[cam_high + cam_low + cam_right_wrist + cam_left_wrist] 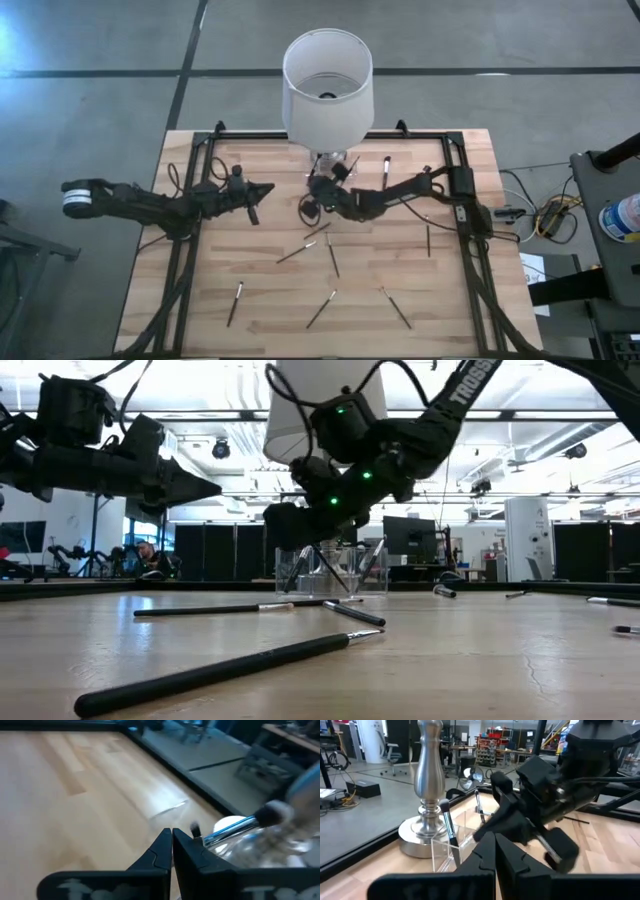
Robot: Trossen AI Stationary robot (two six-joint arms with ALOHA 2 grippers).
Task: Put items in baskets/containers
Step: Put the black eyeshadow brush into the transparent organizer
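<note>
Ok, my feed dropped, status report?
Both grippers shut and empty: right gripper by clear holder, left gripper hovering nearby. Brushes scattered on table. Lamp behind holder.

White "TROSSEN" lettering, partly cut off, on dark arm [465, 390] in low view.

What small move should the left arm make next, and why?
Probably open the left gripper and lower it toward the loose brush lying on its side of the table. Its fingers are shut on nothing, up in the air. The right gripper, also shut, is by the clear holder, and several brushes lie outside that holder.
</note>
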